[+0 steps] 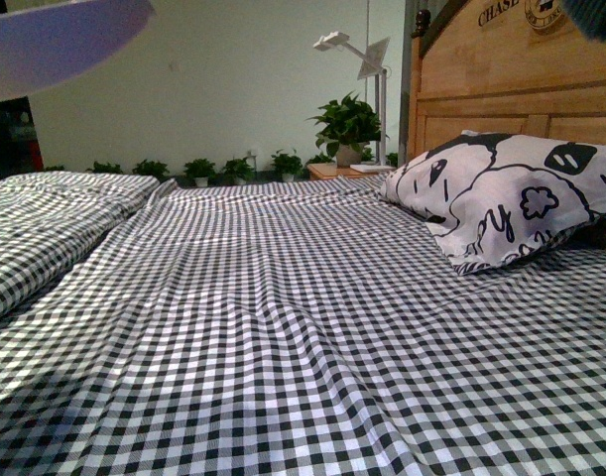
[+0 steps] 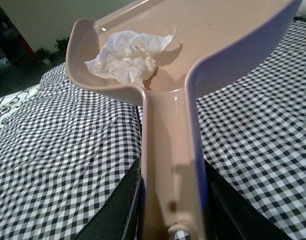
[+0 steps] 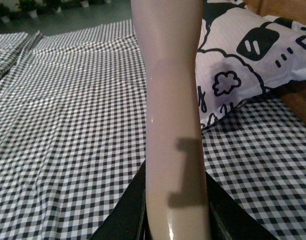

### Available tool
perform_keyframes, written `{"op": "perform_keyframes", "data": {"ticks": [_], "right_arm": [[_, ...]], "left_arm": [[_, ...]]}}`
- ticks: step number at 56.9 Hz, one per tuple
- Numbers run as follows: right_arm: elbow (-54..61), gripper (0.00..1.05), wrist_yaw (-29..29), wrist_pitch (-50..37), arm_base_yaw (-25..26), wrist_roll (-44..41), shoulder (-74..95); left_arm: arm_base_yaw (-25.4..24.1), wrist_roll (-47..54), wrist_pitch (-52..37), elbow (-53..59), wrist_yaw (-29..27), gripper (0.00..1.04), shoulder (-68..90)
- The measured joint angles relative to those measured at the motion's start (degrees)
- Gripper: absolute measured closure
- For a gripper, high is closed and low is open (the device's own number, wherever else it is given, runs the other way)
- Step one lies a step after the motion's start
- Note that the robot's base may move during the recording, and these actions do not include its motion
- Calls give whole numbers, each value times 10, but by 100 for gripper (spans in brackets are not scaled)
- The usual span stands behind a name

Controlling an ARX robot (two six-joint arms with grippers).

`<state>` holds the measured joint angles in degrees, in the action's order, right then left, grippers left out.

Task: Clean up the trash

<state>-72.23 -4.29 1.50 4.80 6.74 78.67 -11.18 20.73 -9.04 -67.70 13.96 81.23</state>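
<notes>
The trash (image 2: 128, 54), a crumpled white wad of tissue, lies inside the pale pink dustpan (image 2: 203, 35), held above the checked bedspread. My left gripper (image 2: 172, 200) is shut on the dustpan's handle. In the front view the dustpan's underside (image 1: 55, 40) shows blurred at the top left. My right gripper (image 3: 174, 210) is shut on the pale pink handle of the brush (image 3: 170, 100); its dark bristles show blurred at the front view's top right corner.
A black-and-white checked bedspread (image 1: 283, 327) covers the bed. A cartoon-print pillow (image 1: 501, 193) leans against the wooden headboard (image 1: 501, 89) at the right. Potted plants (image 1: 347, 124) and a white lamp (image 1: 367, 59) stand behind the bed along the wall.
</notes>
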Motion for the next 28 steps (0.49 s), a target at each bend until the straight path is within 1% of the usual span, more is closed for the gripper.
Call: {"op": "perform_keyframes", "data": {"ticks": [9, 16, 28], "right_arm": [[38, 84, -17, -6, 2, 2, -56], [73, 84, -35, -10, 7, 4, -118], [117, 84, -53, -10, 8, 11, -193]], "left_arm": [[-15, -22, 30, 16, 21, 76, -55], [-25, -37, 70, 50, 59, 76, -121], [-43, -49, 101, 86, 91, 76, -188]]}}
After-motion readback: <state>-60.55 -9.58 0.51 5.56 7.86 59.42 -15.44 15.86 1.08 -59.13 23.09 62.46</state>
